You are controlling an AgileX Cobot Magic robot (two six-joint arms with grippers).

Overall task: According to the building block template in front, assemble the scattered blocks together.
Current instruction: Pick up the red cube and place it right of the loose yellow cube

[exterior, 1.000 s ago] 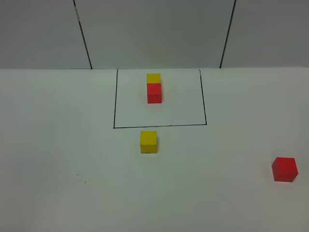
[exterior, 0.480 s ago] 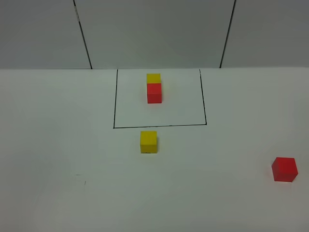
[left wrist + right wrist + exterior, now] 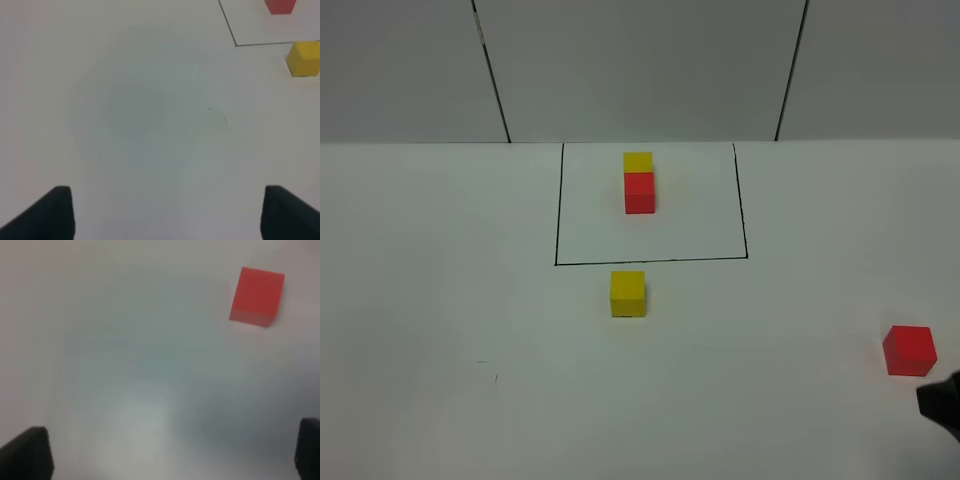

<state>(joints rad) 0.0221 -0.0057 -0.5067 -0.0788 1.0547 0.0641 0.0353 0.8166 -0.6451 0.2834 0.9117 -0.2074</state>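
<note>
Where red cube (image 3: 909,350) hugs view edge, right end effector (image 3: 942,405) beside, seemingly apart.

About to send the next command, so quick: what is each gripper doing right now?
Left gripper: open, holding nothing.
Right gripper: open, holding nothing; the loose red cube lies ahead of it, untouched.

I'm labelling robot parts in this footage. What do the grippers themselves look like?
Little shows. The left gripper has two plain matte black fingers with blunt, squared tips; the right gripper shows the same black tips, blurred. No cables, markings or arm links are visible.
</note>
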